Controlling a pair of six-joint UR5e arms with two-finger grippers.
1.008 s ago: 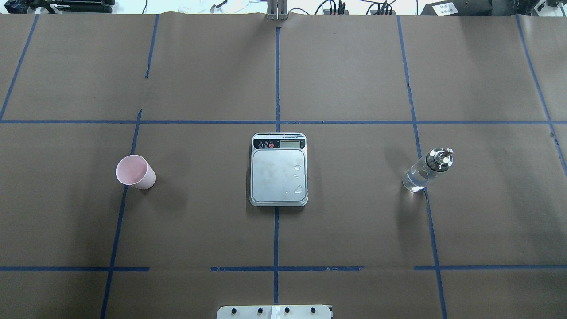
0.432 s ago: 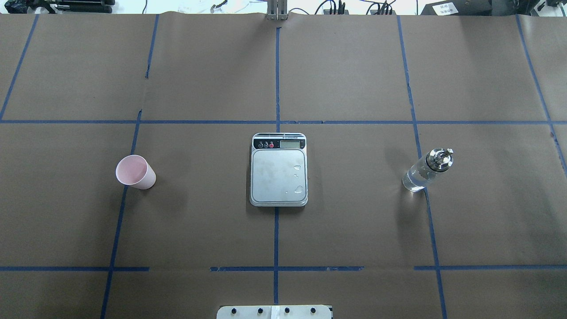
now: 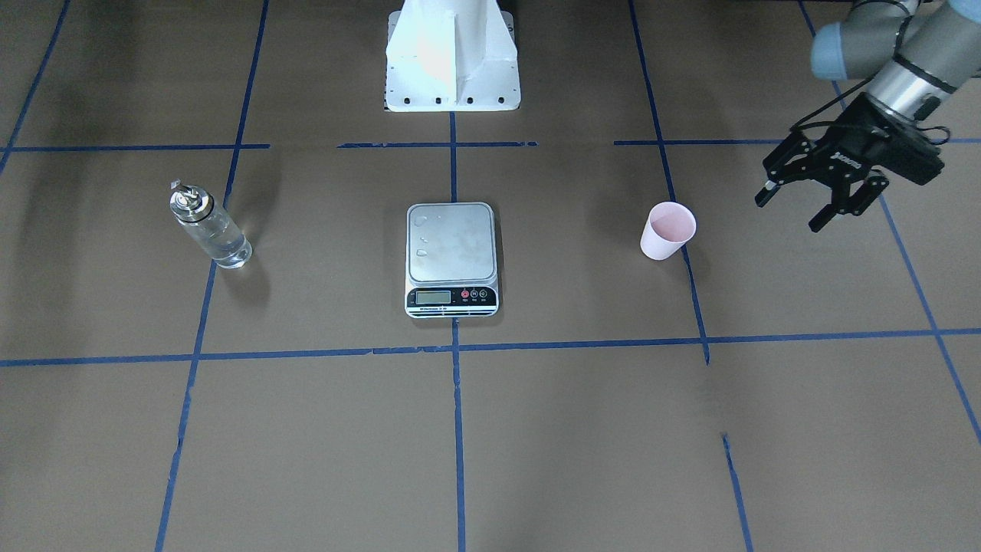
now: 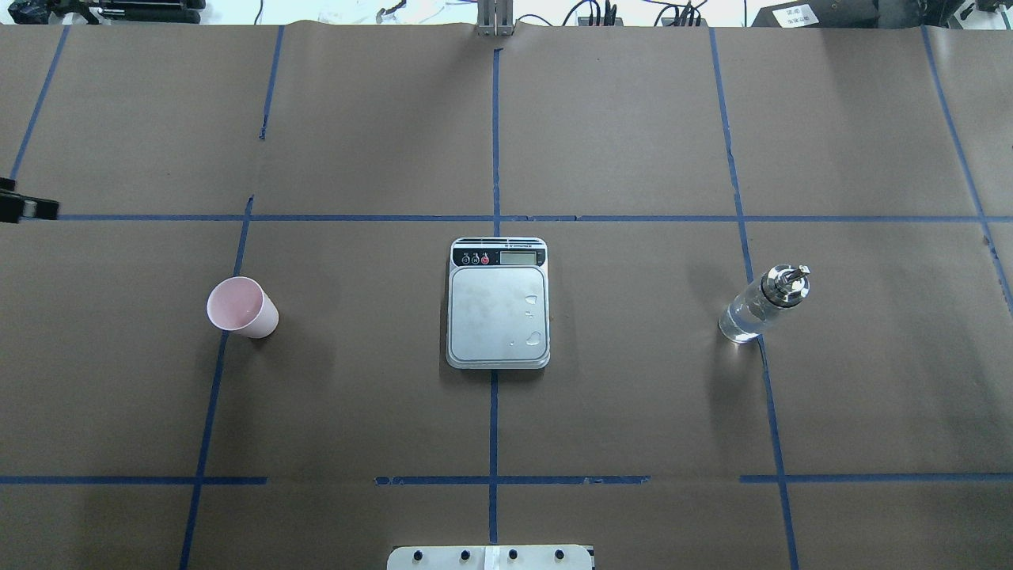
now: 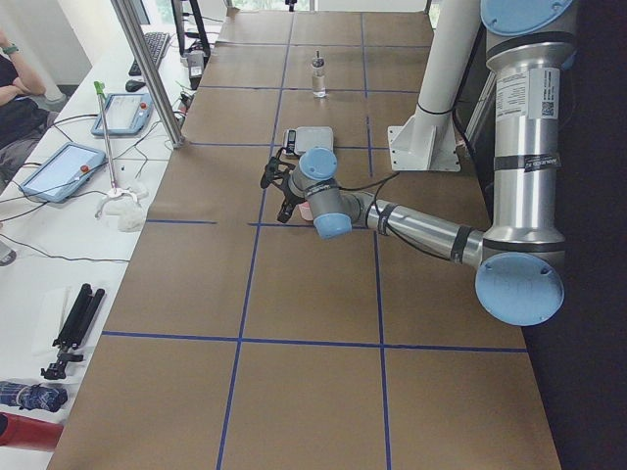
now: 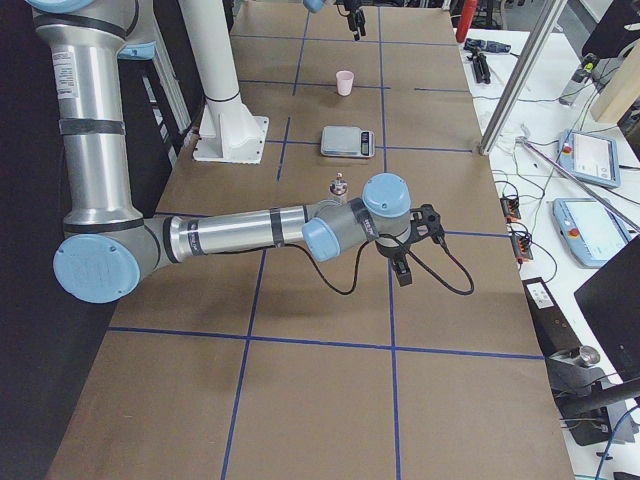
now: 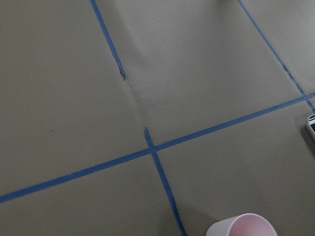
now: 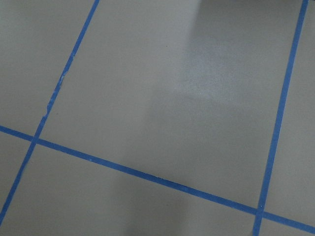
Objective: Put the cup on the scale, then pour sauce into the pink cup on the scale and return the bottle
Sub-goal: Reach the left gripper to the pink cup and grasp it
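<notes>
The pale pink cup [image 3: 667, 230] stands upright on the table, on the robot's left side; it also shows in the overhead view [image 4: 241, 307] and at the bottom of the left wrist view [image 7: 241, 227]. The scale [image 4: 497, 309] lies at the centre with drops on its bare platform. The clear bottle [image 4: 760, 305] with clear sauce stands upright on the right side. My left gripper [image 3: 788, 215] is open and empty, above the table beyond the cup's outer side. My right gripper [image 6: 405, 250] shows only in the exterior right view, away from the bottle [image 6: 338, 188]; it is open.
Brown paper with blue tape lines covers the table. The white robot base [image 3: 452, 61] stands behind the scale. A metal post [image 5: 147, 69] and tablets stand at the operators' edge.
The tip of my left gripper has come into the overhead view at its left edge. Cup, scale and bottle have not moved.
</notes>
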